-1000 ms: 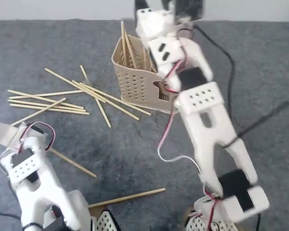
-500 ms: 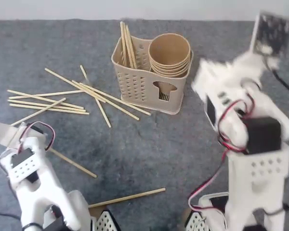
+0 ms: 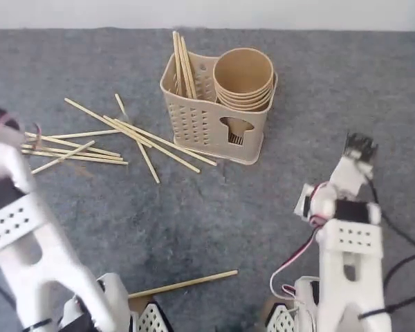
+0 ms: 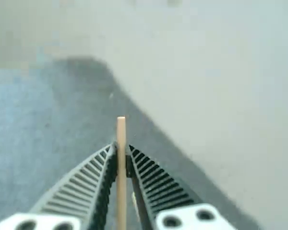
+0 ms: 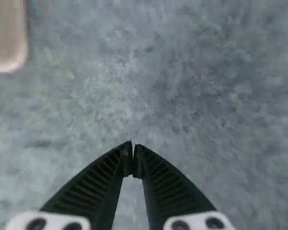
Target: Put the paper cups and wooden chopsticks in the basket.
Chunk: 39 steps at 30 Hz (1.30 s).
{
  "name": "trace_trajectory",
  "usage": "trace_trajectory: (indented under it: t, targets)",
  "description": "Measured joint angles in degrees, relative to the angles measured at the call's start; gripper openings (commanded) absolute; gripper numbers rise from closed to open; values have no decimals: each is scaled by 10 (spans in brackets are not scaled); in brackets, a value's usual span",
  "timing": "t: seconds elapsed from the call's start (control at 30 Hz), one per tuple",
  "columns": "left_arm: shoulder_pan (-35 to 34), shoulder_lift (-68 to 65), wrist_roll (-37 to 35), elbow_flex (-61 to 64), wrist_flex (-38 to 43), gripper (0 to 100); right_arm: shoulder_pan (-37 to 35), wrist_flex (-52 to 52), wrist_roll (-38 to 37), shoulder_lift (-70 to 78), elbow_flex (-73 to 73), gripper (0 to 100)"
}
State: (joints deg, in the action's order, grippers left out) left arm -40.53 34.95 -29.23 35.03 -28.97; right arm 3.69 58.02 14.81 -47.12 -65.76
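Wooden chopstick [image 4: 121, 129]: being pinched in left gripper [image 4: 122, 146]. Right gripper [image 5: 133, 145]: hanging pressed together over carpet [image 5: 206, 72]. Paper cups [image 3: 243, 72]: sitting stacked in basket [image 3: 200, 121] near carpet's far edge.

From here the table [image 3: 214, 214] shows a grey, felt-like top. The basket [image 3: 207, 121] stands on it toward the far side, about mid-width. Left of it, a loose heap of chopsticks [image 3: 97, 142] lies flat on the grey, several crossing each other, and the longest reach just beside the basket's foot. One lone chopstick [image 3: 183, 283] lies at the near edge, well apart from the heap.
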Motion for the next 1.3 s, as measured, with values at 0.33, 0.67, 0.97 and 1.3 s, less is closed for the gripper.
trace_trajectory:
  t: [0.33, 0.67, 0.97, 1.3]
  targets:
    - [169, 1, 0, -207, 19, 11, 0, -81, 1, -32, -96, 8]
    - [370, -102, 23, -218, 427, 11, -1, -83, -25, -32, -97, 8]
    - [404, -162, 70, -246, 321, 11, -1, -97, -26, -32, -98, 8]
    - [443, -165, 98, -98, 376, 15, -1, -100, -26, -32, -98, 8]
